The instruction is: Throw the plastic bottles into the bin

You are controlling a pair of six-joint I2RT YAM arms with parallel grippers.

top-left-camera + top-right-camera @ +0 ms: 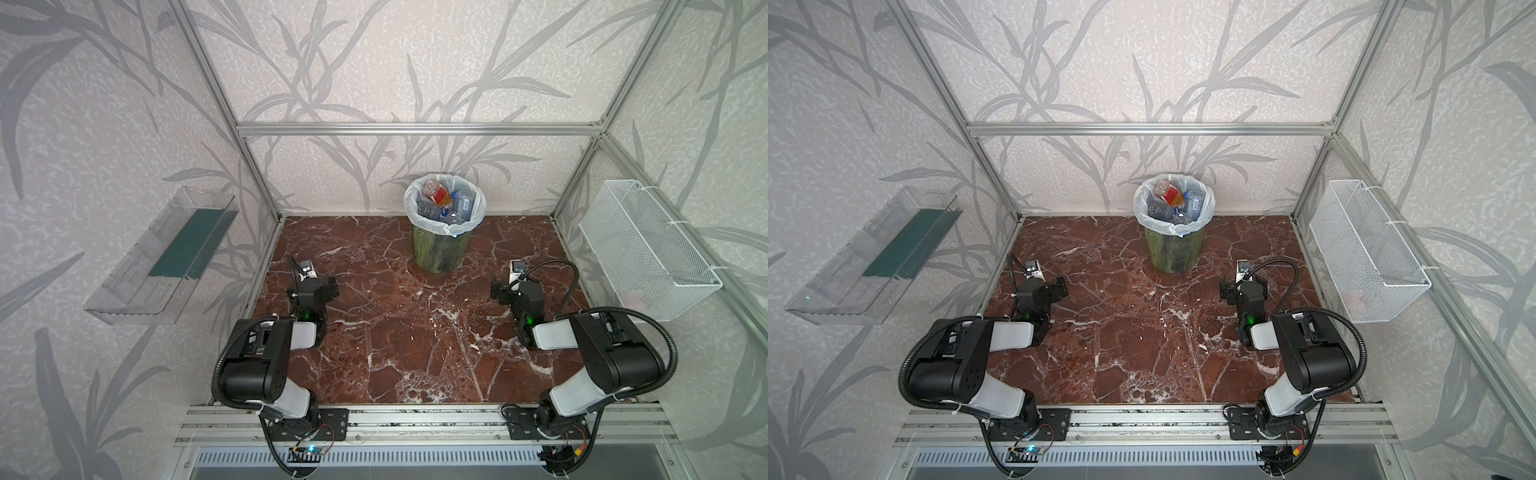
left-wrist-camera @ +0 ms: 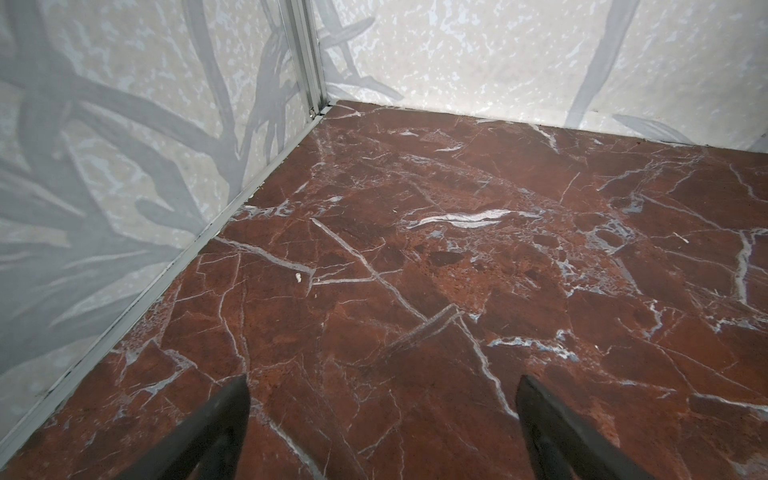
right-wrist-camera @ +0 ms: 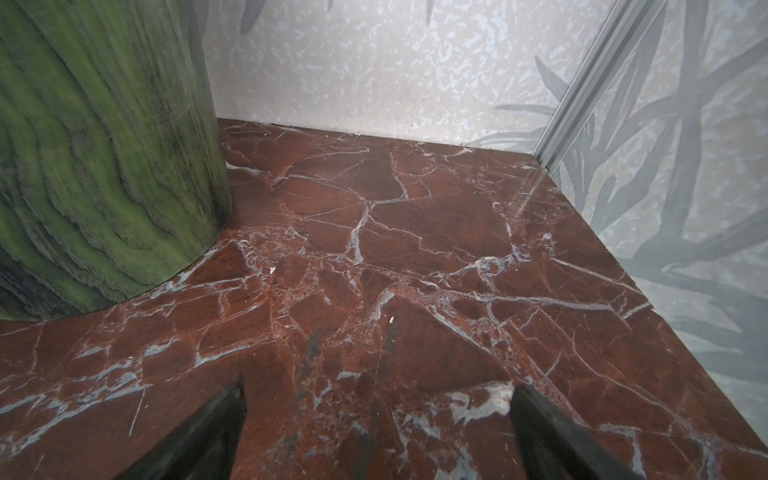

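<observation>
One red marble counter [image 1: 415, 332] carries the green bin [image 1: 438, 249] at its far edge, close to the back wall. The plastic bottles [image 1: 436, 195] (clear ones, blue labels, a red label on top) lie heaped inside its white bag liner. Left fingers [image 2: 216, 436] and right fingers [image 3: 208, 436] stand spread wide over bare counter, holding nothing.
</observation>
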